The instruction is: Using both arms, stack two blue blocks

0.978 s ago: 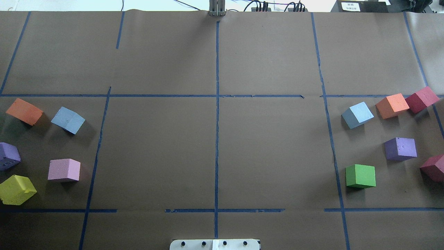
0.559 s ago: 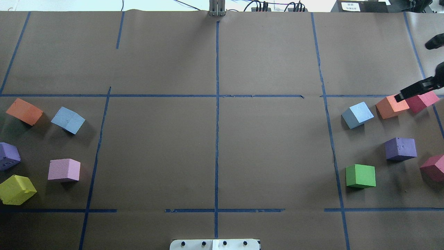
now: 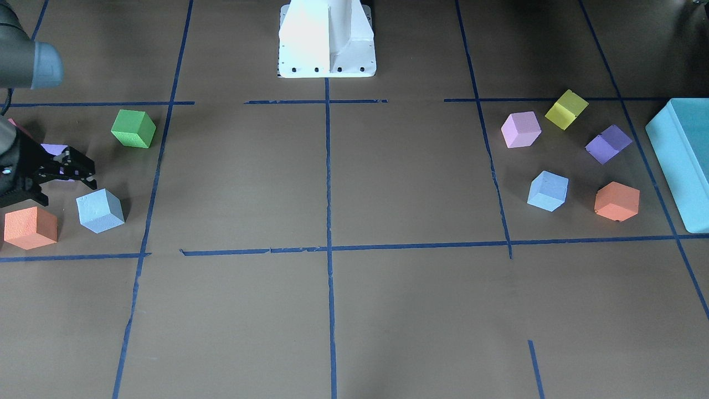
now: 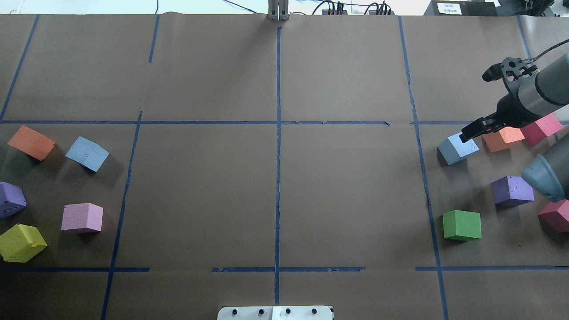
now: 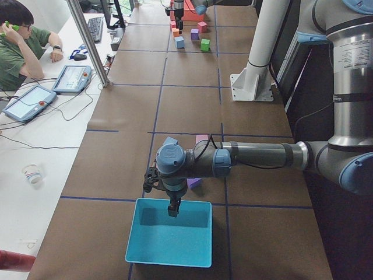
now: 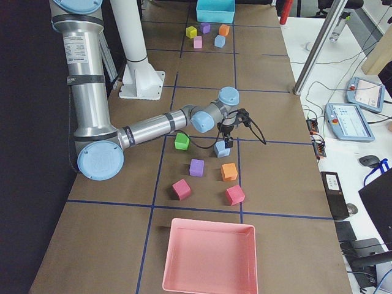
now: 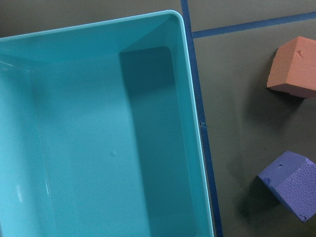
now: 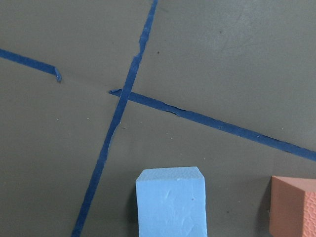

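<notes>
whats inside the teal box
Nothing shows inside the teal box; its floor looks bare. The left gripper hangs over it, hiding a small patch in the side view.

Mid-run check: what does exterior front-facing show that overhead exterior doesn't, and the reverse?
Only exterior front-facing: the teal box at the robot's far left. Only overhead exterior: the crimson cube beside the right-side orange cube. Both: the left-side blue block and the right-side blue block, with the right arm extended over the latter. Neither shows the left arm.
</notes>
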Controlling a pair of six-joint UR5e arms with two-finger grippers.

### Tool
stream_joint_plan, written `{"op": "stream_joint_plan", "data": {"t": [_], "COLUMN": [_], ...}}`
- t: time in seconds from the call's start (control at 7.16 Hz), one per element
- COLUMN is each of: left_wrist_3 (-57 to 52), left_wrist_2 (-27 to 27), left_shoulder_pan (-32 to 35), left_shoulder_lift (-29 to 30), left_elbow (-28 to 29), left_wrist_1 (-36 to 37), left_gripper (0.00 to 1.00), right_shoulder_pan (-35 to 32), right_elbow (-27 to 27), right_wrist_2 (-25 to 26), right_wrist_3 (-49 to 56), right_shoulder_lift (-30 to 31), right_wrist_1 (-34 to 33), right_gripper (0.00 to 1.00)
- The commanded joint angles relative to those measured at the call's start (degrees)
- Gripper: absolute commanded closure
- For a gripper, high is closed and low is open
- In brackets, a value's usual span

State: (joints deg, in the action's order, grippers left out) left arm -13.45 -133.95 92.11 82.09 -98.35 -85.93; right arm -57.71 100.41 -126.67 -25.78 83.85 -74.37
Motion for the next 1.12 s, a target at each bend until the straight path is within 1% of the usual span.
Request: {"op": "stream_joint_plan", "data": {"t": [0.0, 0.56, 0.7, 0.84, 0.98], "left_wrist_3": [0.0, 0.0, 0.0, 0.0, 0.0], "left_wrist_2": [0.0, 0.0, 0.0, 0.0, 0.0], "left_shoulder_pan": [0.0, 0.0, 0.0, 0.0, 0.0], "left_shoulder_lift": [0.0, 0.0, 0.0, 0.0, 0.0], "left_elbow": [0.0, 0.0, 0.0, 0.0, 0.0], "left_wrist_1": [0.0, 0.1, 0.1, 0.1, 0.1], "left_gripper": [0.0, 0.0, 0.0, 0.0, 0.0], "right_shoulder_pan": [2.7, 5.2, 5.6, 5.7, 5.7], "right_elbow": [-2.7, -7.4, -8.2, -8.8, -8.8], "right_wrist_2": [1.5, 2.8, 2.8, 2.8, 2.7], "right_wrist_3": [0.0, 0.0, -0.1, -0.1, -0.1], "right_shoulder_lift": [-0.4, -2.0, -2.9, -3.1, -3.9], "right_wrist_1": [0.2, 0.2, 0.2, 0.1, 0.1], "right_gripper": [0.0, 0.0, 0.11, 0.39, 0.56]}}
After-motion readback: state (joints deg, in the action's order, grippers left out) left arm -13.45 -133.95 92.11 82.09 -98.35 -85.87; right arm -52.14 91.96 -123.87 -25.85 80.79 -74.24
